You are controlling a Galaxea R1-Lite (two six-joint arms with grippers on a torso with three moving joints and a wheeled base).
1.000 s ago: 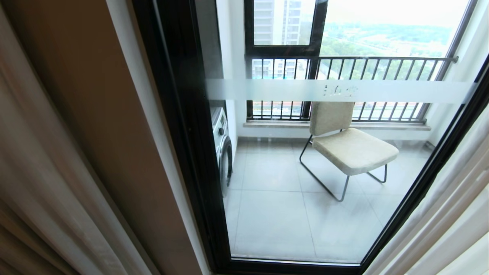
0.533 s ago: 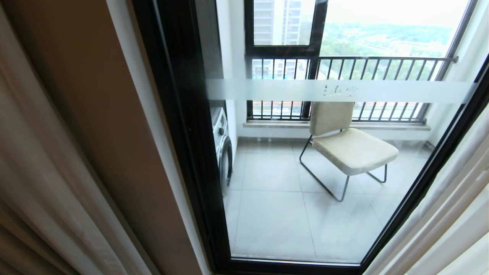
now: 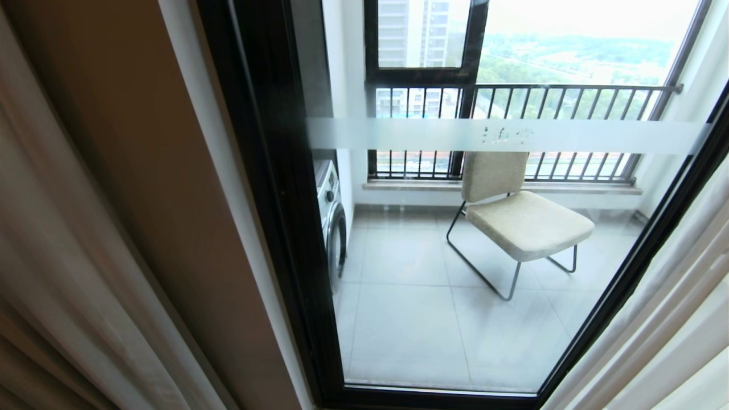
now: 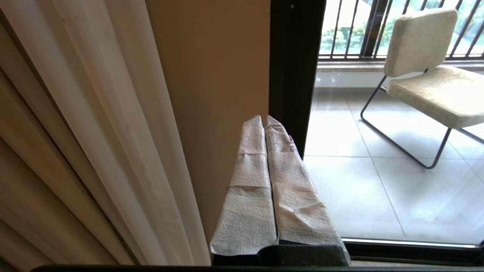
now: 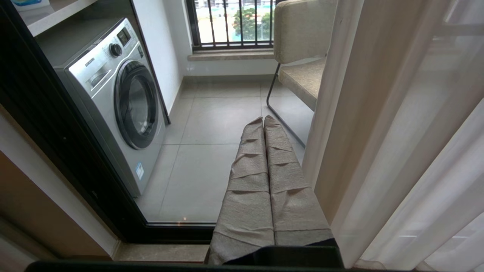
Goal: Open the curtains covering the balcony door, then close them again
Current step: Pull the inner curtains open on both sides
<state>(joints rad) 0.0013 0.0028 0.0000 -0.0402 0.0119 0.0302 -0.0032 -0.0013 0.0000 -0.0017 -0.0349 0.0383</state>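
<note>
Standing: in the room, I see the curtains parted to both sides, with the balcony door (image 3: 455, 256) bare between them.
Left drape: the curtains (image 4: 75, 151) hang in pleats on the left of the wall strip (image 4: 211, 75) beside the door's black frame, sheer on the inner edge and the thicker beige-grey cloth outside it.
Right drape: a second bunch (image 5: 397, 132) hangs at the right edge of the glass, mostly pale sheer here.
Left gripper: the left gripper (image 4: 264, 118) sits in front of the wall strip with its wrapped fingers pressed together, holding nothing, apart from the cloth.
Right gripper: the right gripper (image 5: 263, 118) points at the glass just beside the right drape, jaws likewise closed and empty.
Beyond the glass: a chair (image 3: 512, 210) and a washing machine (image 5: 117, 102) on the balcony tiles.
Stage, as I judge it: opening looks done; drawing them shut remains.
Handling: soft and limp, so it will likely fold and slide instead of pushing stiffly; the sheer probably slips easily, the thick layer is likely heavier and drags along its rail.
Where to grip: my guess is the inner leading edge, pinching both layers together across a pleat, then pulling sideways.
</note>
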